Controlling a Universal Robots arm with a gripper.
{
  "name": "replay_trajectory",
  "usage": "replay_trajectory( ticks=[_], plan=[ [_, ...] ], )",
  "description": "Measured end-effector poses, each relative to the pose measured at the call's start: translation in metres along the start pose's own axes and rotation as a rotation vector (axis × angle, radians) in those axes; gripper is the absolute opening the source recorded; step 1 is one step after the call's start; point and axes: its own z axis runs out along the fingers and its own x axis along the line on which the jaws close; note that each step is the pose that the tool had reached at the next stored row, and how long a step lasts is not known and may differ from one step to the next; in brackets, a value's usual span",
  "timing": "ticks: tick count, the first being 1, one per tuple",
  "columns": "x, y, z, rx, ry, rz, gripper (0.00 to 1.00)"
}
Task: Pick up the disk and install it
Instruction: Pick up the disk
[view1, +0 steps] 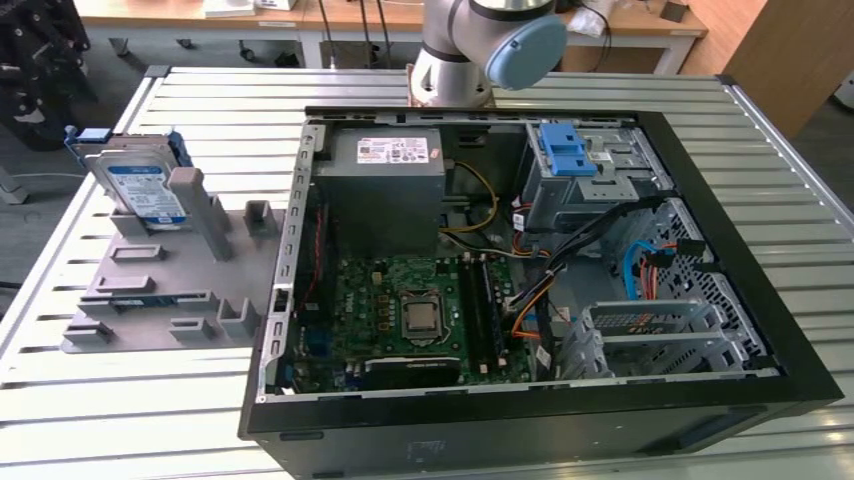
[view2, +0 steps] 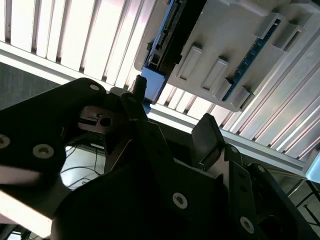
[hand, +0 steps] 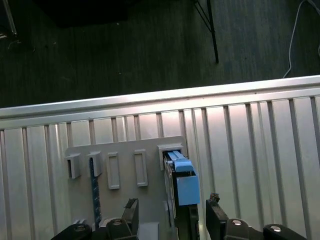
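Note:
The disk (view1: 144, 190) stands on edge in a slot at the far end of the grey fixture (view1: 174, 290), at the exterior view's left. It is silver, with a white-and-blue label and a blue bracket. In the first wrist view I see the disk (hand: 181, 187) edge-on with its blue bracket tab. My gripper (hand: 172, 217) is open, and one dark fingertip (hand: 131, 210) shows to each side of the disk's line, clear of it. In the second wrist view the gripper (view2: 172, 112) is open near the disk's (view2: 161, 45) blue corner.
An open computer case (view1: 747, 330) lies on the slatted metal table (view1: 134, 430), with a motherboard, a grey power supply (view1: 387, 170) and a drive bay with a blue latch (view1: 567, 155). The arm's base (view1: 461, 60) stands behind the case. Dark floor (hand: 125, 45) lies beyond the table edge.

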Motion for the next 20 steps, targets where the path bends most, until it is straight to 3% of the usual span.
replay_trajectory(
  ticks=[1, 5, 11, 20],
  plan=[
    [-0.0008, 0.0000, 0.0012, 0.0001, 0.0001, 0.000, 0.65],
    [-0.0058, 0.0005, 0.0054, 0.0002, 0.0015, 0.001, 0.65],
    [-0.0059, 0.0007, 0.0157, 0.0004, 0.0018, -0.001, 0.65],
    [-0.0056, 0.0022, 0.0255, 0.0065, 0.0022, -0.040, 0.65]
  ],
)
